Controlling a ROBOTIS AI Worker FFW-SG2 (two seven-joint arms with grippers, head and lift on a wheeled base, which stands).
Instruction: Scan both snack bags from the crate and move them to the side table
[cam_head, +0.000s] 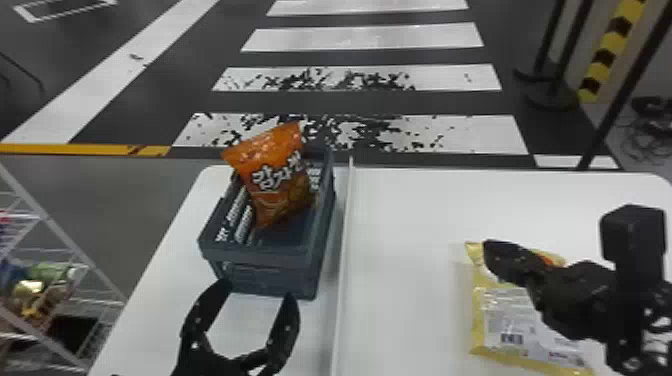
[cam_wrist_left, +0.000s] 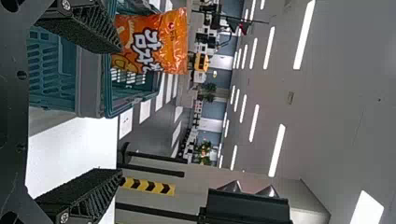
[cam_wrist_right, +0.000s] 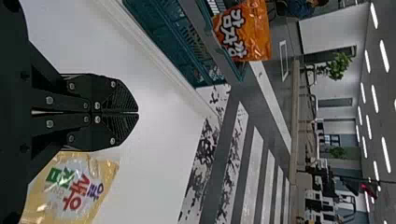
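While the yellow bag (cam_head: 515, 327) lay outside the crate (cam_head: 270, 280), presumably scanned, the orange bag (cam_head: 272, 175) awaited transfer inside, left gripper (cam_head: 257, 291) wide, right gripper (cam_wrist_right: 137, 113) closed.

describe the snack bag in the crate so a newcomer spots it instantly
On the white table, the dark crate stands left of the raised white strip. Leaning in it, its top poking above the rim, is the snack bag. It is orange with big white lettering, whereas the yellow bag lies flat right of the strip.
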